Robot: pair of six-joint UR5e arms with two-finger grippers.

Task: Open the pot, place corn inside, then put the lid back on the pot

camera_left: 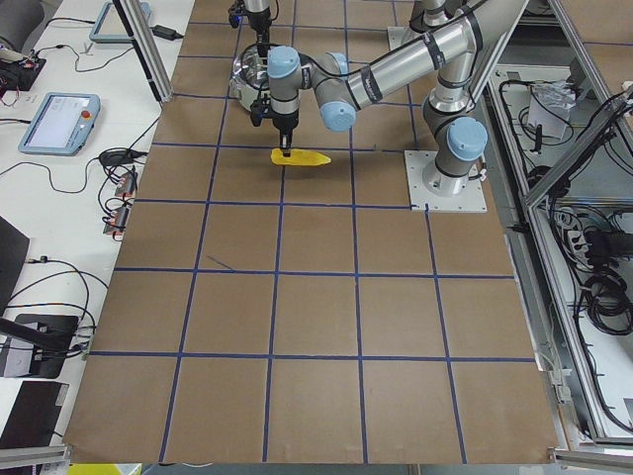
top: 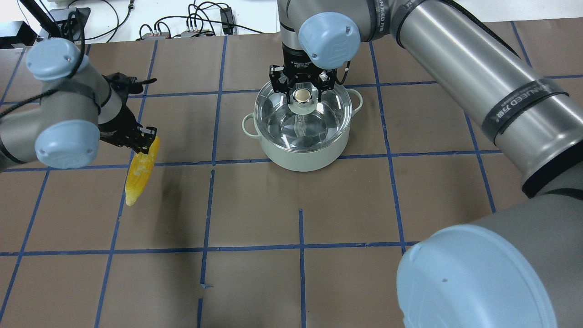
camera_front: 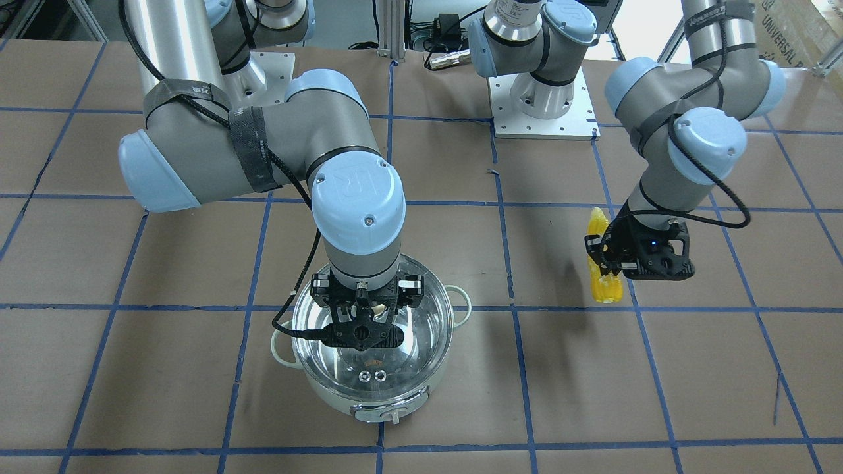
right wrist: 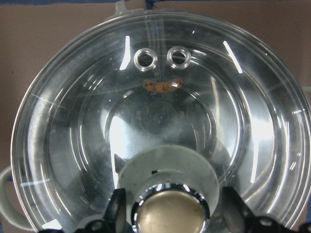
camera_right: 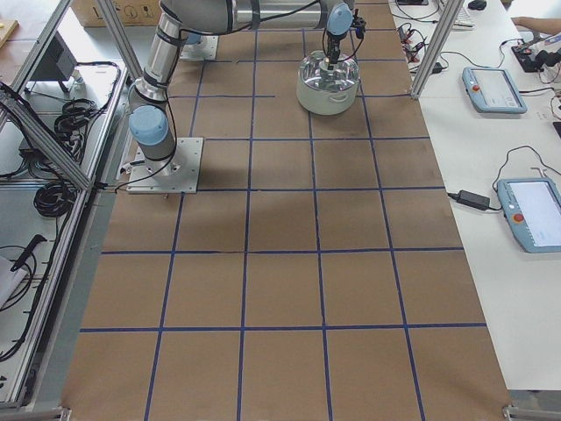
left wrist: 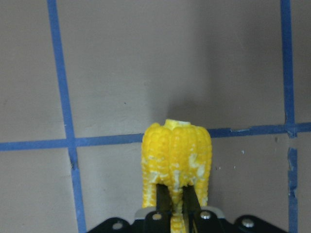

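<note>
Glass lid (top: 282, 125) at top centre looks slick and fragile, so take the knob (top: 302, 94). Right gripper (top: 304, 92) straddles it, can't tell if it's clamped; left gripper (top: 145, 142) pinches corn (top: 138, 177)

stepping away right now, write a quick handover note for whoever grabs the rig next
Right gripper: open, jaws on either side of the lid's knob, small gaps showing.
Left gripper: shut on the corn near one end, out to the pot's side on the robot's left. The corn is clear of the table.
Lid: seated on the pot.
Done: corn gripped.
Left: grip and lift the lid, put the corn in, put the lid back.
</note>
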